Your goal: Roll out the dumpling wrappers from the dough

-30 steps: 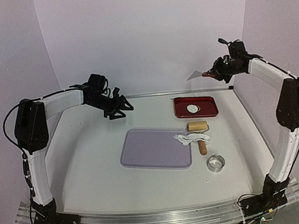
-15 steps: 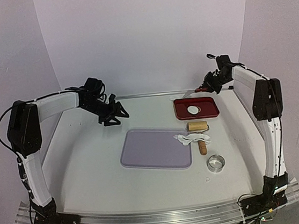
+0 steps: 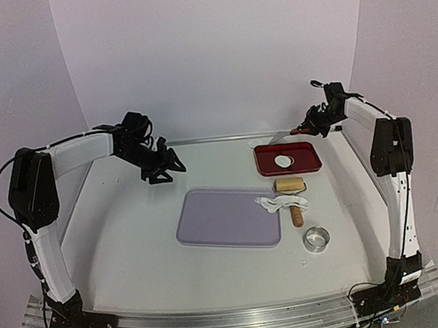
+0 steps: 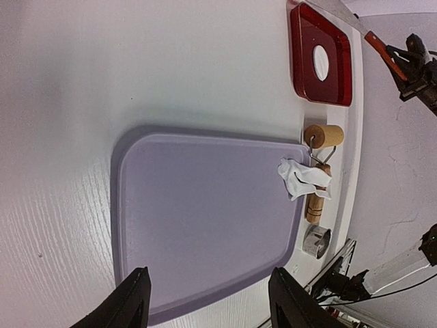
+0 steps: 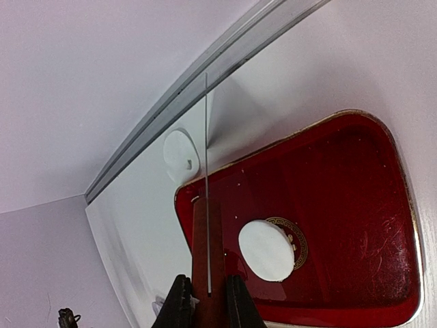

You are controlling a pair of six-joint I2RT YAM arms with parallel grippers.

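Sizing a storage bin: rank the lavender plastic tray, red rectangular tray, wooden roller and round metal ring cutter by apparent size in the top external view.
1. Lavender plastic tray.
2. Red rectangular tray.
3. Wooden roller, partly covered by ragged white dough.
4. Round metal ring cutter, smallest.

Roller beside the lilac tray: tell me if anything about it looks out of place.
Yes. A ragged scrap of white dough is draped over the wooden roller, across its neck between head and handle, at the lilac tray's edge instead of lying flat on the tray. Nothing else looks odd.
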